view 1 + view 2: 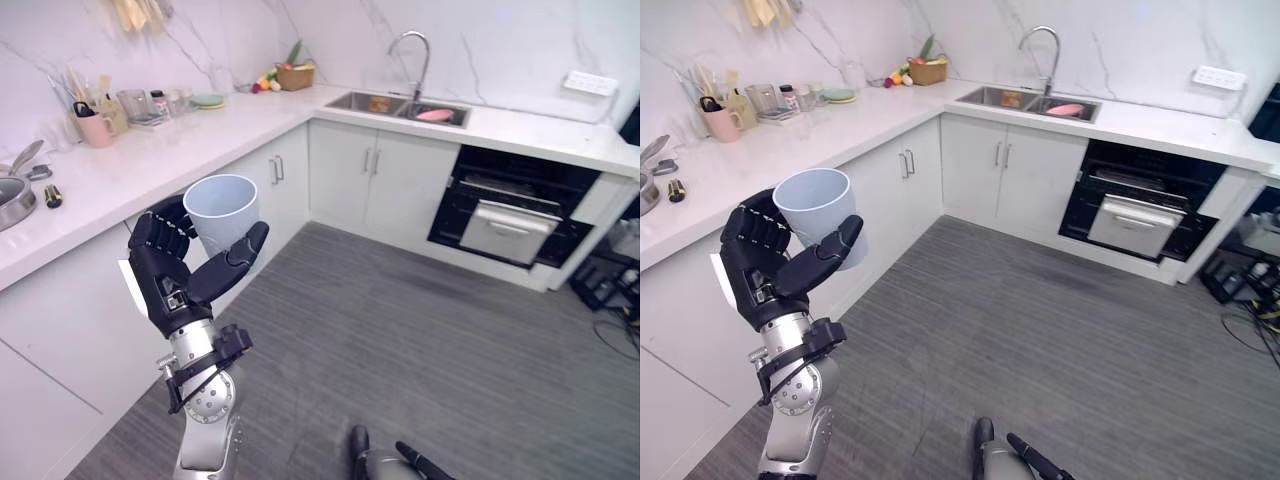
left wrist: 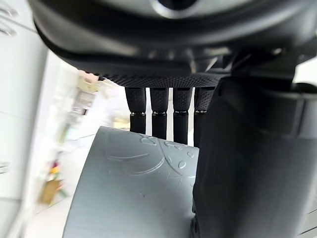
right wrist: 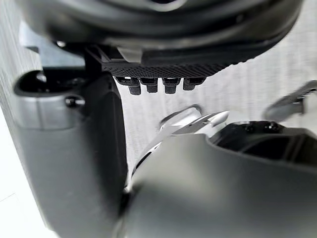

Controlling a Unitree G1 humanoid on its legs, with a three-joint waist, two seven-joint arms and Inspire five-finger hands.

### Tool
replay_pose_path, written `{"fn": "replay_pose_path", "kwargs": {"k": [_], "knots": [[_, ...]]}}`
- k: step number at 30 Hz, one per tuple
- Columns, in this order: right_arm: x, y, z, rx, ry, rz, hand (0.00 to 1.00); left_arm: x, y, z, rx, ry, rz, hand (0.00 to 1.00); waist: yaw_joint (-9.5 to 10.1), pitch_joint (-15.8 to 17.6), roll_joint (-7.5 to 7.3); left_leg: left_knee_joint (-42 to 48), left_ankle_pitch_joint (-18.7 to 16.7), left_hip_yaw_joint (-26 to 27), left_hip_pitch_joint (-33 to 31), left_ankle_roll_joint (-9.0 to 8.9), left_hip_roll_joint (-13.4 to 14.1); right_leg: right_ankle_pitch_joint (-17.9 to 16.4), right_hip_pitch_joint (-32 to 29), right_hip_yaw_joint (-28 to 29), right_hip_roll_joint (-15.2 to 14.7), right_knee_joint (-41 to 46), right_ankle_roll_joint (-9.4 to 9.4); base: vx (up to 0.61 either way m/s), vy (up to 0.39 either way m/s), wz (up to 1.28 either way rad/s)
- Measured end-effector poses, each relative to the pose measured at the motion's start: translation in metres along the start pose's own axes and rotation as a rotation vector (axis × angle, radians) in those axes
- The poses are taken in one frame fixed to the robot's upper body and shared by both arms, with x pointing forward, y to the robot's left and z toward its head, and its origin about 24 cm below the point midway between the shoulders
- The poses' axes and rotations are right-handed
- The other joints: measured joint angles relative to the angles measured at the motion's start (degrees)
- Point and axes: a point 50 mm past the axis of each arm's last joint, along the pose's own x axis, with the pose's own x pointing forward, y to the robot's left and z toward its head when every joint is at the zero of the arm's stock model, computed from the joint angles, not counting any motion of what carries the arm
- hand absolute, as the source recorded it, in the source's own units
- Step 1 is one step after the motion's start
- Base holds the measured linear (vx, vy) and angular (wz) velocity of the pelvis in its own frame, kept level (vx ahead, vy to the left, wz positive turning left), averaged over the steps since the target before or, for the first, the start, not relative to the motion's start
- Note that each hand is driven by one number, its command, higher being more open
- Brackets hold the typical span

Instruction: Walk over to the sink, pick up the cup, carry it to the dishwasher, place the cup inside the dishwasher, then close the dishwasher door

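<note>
A pale blue-grey cup (image 1: 222, 205) is held upright in the air in front of the left counter, with my left hand (image 1: 165, 270) shut on it, fingers behind it and thumb across its front. In the left wrist view the fingers (image 2: 158, 109) wrap the cup's wall (image 2: 133, 198). The sink (image 1: 400, 105) sits in the far counter under a tall tap, with a pink item in one basin. To its right the dark dishwasher (image 1: 505, 230) stands open with a pale rack showing. My right hand (image 3: 64, 148) shows in its wrist view above the grey floor, fingers open and holding nothing.
The white counter (image 1: 150, 160) runs along the left, with a pink mug of utensils (image 1: 95, 125), jars, a plate and a metal pan (image 1: 12, 195). A fruit basket (image 1: 295, 75) stands in the corner. Grey floor (image 1: 400, 330) stretches open toward the dishwasher.
</note>
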Motion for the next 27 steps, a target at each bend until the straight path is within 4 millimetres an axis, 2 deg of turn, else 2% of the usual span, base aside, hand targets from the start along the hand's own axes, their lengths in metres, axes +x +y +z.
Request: {"fn": "replay_pose_path", "kwargs": {"k": [1, 2, 3, 4, 5, 6, 7, 8, 9, 10, 11, 12, 13, 14, 15, 16, 17, 18, 19, 20, 21, 22, 23, 24, 25, 26, 27], "knots": [[-0.001, -0.003, 0.0, 0.005, 0.009, -0.012, 1.0, -0.003, -0.001, -0.001, -0.02, 0.015, 0.002, 0.0, -0.22, -0.19, 0.48, 14.33, 1.51, 1.63, -5.42, -1.64, 2.69, 0.63, 0.8, -0.9, 0.28, 1.8, -1.03, 0.66, -0.221, 0.41], [-0.002, -0.006, 0.002, 0.007, 0.007, -0.023, 1.0, -0.004, -0.003, -0.001, -0.038, 0.026, 0.004, 0.0, -0.17, -0.13, 1.61, 22.68, 4.79, 2.41, -8.91, -2.24, 5.18, -0.87, 1.56, -1.69, 1.03, 2.82, -1.42, 0.64, -0.23, 0.14], [-0.005, -0.011, 0.006, -0.003, 0.001, -0.047, 1.0, -0.009, -0.003, -0.003, -0.069, 0.054, 0.034, 0.0, 0.75, -0.43, 3.81, 35.51, 17.94, 3.89, -14.82, -1.3, 10.0, -3.86, 4.32, -1.61, 3.73, 2.3, -2.38, 0.68, -0.156, -0.12], [-0.006, -0.014, 0.008, -0.017, 0.002, -0.061, 1.0, -0.011, -0.001, -0.004, -0.071, 0.064, 0.032, 0.0, 0.97, -0.11, 4.11, 39.42, 20.54, 4.44, -16.71, -1.05, 11.88, -4.6, 5.84, -1.27, 4.63, 1.31, -2.66, 0.7, -0.127, -0.27], [-0.006, -0.017, 0.007, -0.016, 0.012, -0.096, 1.0, -0.012, -0.001, -0.004, -0.068, 0.071, 0.005, 0.0, 1.14, 0.07, 4.92, 44.27, 19.91, 4.87, -21.06, -0.35, 14.64, -6.08, 9.62, -0.94, 5.87, -0.97, -3.62, 0.74, -0.112, -0.23], [-0.006, -0.022, 0.001, -0.008, 0.049, -0.125, 1.0, -0.012, -0.004, -0.004, -0.083, 0.073, -0.025, 0.0, 1.29, 0.32, 4.57, 43.87, 17.28, 5.33, -24.25, -0.11, 15.33, -7.11, 13.51, -0.21, 6.24, -3.9, -4.11, 0.71, -0.114, -0.35], [-0.005, -0.023, -0.004, 0.013, 0.084, -0.128, 1.0, -0.012, -0.006, -0.002, -0.093, 0.068, -0.058, 0.0, 2.01, 0.39, 4.1, 39.87, 13.87, 5.91, -26.79, -0.18, 15.17, -6.92, 17.18, 1.41, 6.34, -7.17, -3.65, 0.7, -0.098, -0.47], [-0.005, -0.024, -0.005, 0.019, 0.097, -0.126, 1.0, -0.011, -0.006, -0.001, -0.097, 0.064, -0.067, 0.0, 2.39, 0.33, 3.92, 36.54, 12.3, 6.7, -27.9, -0.3, 14.91, -6.93, 18.94, 2.56, 6.4, -8.95, -3.66, 0.7, -0.062, -0.8], [-0.004, -0.024, -0.007, 0.022, 0.123, -0.121, 1.0, -0.011, -0.008, 0.001, -0.103, 0.056, -0.083, 0.0, 3.14, 0.37, 3.44, 26.43, 10.44, 8.33, -28.67, -0.6, 13.61, -6.83, 22.15, 5.32, 6.07, -12.18, -3.51, 0.7, -0.004, -0.98], [-0.002, -0.02, -0.007, 0.026, 0.136, -0.108, 1.0, -0.01, -0.007, 0.001, -0.096, 0.05, -0.097, 0.0, 3.61, 0.52, 2.65, 10.5, 10.79, 8.04, -28.22, -0.64, 10.07, -6.84, 24.6, 7.91, 4.92, -14.45, -3.45, 0.69, 0.025, -0.98], [-0.001, -0.019, -0.008, 0.029, 0.146, -0.104, 1.0, -0.009, -0.007, 0.001, -0.093, 0.049, -0.106, 0.0, 3.48, 0.53, 2.3, 1.89, 12.18, 6.72, -28.06, -0.79, 8.12, -6.94, 25.62, 8.93, 4.17, -15.32, -3.26, 0.64, 0.089, -0.92], [0.0, -0.019, -0.008, 0.038, 0.158, -0.104, 1.0, -0.009, -0.01, 0.001, -0.098, 0.048, -0.123, 0.0, 3.41, 0.55, 2.19, -11.04, 18.13, 1.59, -28.87, -0.95, 5.12, -7.83, 27.27, 11.46, 3.48, -16.3, -1.73, 0.49, 0.106, -0.68], [0.001, -0.019, -0.009, 0.039, 0.164, -0.107, 1.0, -0.01, -0.011, 0.001, -0.101, 0.05, -0.128, 0.0, 3.57, 0.51, 2.21, -13.02, 20.44, -0.22, -29.25, -1.2, 4.19, -8.45, 27.79, 12.63, 3.35, -16.36, -0.68, 0.76, 0.255, -1.06], [0.0, -0.022, -0.012, 0.035, 0.178, -0.124, 1.0, -0.013, -0.013, 0.0, -0.11, 0.063, -0.139, 0.0, 4.14, 0.32, 2.25, -15.92, 28.83, -4.46, -28.74, -1.52, 2.79, -10.6, 30.03, 16.17, 2.91, -16.18, 2.07, 0.66, 0.285, -1.1], [0.002, -0.019, -0.019, 0.028, 0.188, -0.143, 1.0, -0.014, -0.013, -0.003, -0.099, 0.076, -0.161, 0.0, 4.37, -0.79, -0.22, -15.15, 30.8, -3.17, -27.25, 0.59, 0.86, -12.89, 31.09, 19.11, 0.5, -15.21, 2.21, 0.78, 0.311, -0.99], [0.003, -0.017, -0.021, 0.038, 0.185, -0.151, 1.0, -0.015, -0.015, -0.004, -0.098, 0.084, -0.174, 0.0, 4.0, -1.27, -0.88, -13.59, 29.21, -2.71, -27.44, 1.43, 0.78, -13.01, 30.59, 19.74, -0.15, -14.16, 2.22, 0.61, 0.215, -0.58], [0.004, -0.013, -0.023, 0.065, 0.174, -0.162, 1.0, -0.016, -0.017, -0.005, -0.111, 0.096, -0.187, 0.0, 3.23, -1.5, -1.85, -8.82, 25.19, -1.58, -28.25, 2.15, 0.81, -12.39, 30.32, 21.11, -0.44, -12.09, 2.33, 0.67, 0.192, -0.48], [0.005, -0.012, -0.026, 0.099, 0.156, -0.193, 1.0, -0.016, -0.016, -0.009, -0.109, 0.118, -0.194, 0.0, 3.02, -1.72, -2.41, -5.35, 22.24, -0.41, -27.12, 2.24, 1.24, -10.69, 30.69, 21.03, -0.95, -9.34, 2.43, 0.5, 0.15, -0.57], [0.005, -0.012, -0.027, 0.12, 0.139, -0.215, 1.0, -0.016, -0.016, -0.01, -0.117, 0.132, -0.197, 0.0, 2.93, -1.71, -2.57, -4.14, 21.15, 0.22, -26.0, 2.03, 1.58, -9.64, 30.52, 20.21, -0.83, -6.57, 2.64, 0.44, 0.127, -0.85], [0.005, -0.013, -0.027, 0.143, 0.089, -0.262, 1.0, -0.015, -0.017, -0.011, -0.136, 0.141, -0.199, 0.0, 3.17, -1.67, -2.8, -5.74, 19.1, 2.15, -21.32, 1.85, 2.16, -7.12, 28.07, 17.06, -1.06, 2.46, 4.55, 0.38, 0.117, -1.07], [0.005, -0.01, -0.024, 0.143, 0.031, -0.284, 1.0, -0.014, -0.019, -0.006, -0.147, 0.12, -0.219, 0.0, 3.54, -1.93, -3.02, -11.08, 16.48, 4.23, -15.42, 1.39, 2.38, -3.17, 22.54, 13.21, -3.16, 14.74, 9.62, 0.35, 0.107, -1.21], [0.005, -0.008, -0.023, 0.135, 0.011, -0.29, 1.0, -0.014, -0.02, -0.004, -0.148, 0.103, -0.226, 0.0, 3.63, -1.77, -3.64, -12.49, 15.93, 6.25, -13.3, 2.01, 1.92, -1.29, 19.29, 12.65, -4.87, 21.24, 9.22, 0.28, 0.076, -1.27], [0.006, -0.002, -0.014, 0.11, -0.042, -0.283, 1.0, -0.013, -0.02, -0.002, -0.137, 0.085, -0.236, 0.0, 2.96, -1.72, -3.69, -14.17, 15.03, 8.54, -9.96, 2.2, 2.32, -4.3, 14.02, 10.2, -6.14, 28.91, 4.32, 0.22, 0.041, -0.93], [0.005, 0.0, -0.01, 0.093, -0.073, -0.272, 1.0, -0.013, -0.023, -0.002, -0.126, 0.078, -0.241, 0.0, 1.7, -1.97, -3.25, -14.82, 14.98, 9.31, -8.68, 1.42, 3.19, -7.71, 11.15, 7.29, -5.87, 29.45, 2.91, 0.26, 0.032, -0.67], [0.005, 0.004, -0.006, 0.067, -0.104, -0.256, 1.0, -0.012, -0.027, -0.001, -0.121, 0.065, -0.245, 0.0, 0.32, -2.54, -3.02, -15.59, 14.81, 9.92, -8.21, 1.14, 4.2, -10.86, 7.93, 4.79, -4.92, 27.02, 2.99, 0.31, 0.008, -0.32], [0.005, 0.008, 0.0, 0.04, -0.151, -0.241, 1.0, -0.009, -0.035, 0.0, -0.142, 0.045, -0.249, 0.0, -0.25, -2.51, -2.79, -16.66, 14.88, 10.62, -7.27, 0.73, 5.42, -12.64, 4.65, 2.42, -3.28, 19.91, 2.74, 0.37, -0.036, -0.25], [0.004, 0.01, 0.004, 0.032, -0.179, -0.24, 1.0, -0.004, -0.042, -0.003, -0.151, 0.043, -0.251, 0.0, -0.95, -2.15, -2.5, -17.43, 14.88, 10.95, -6.11, 0.67, 6.69, -12.35, 3.2, 0.43, -1.95, 10.71, 2.55, 0.36, -0.062, -0.25]]}}
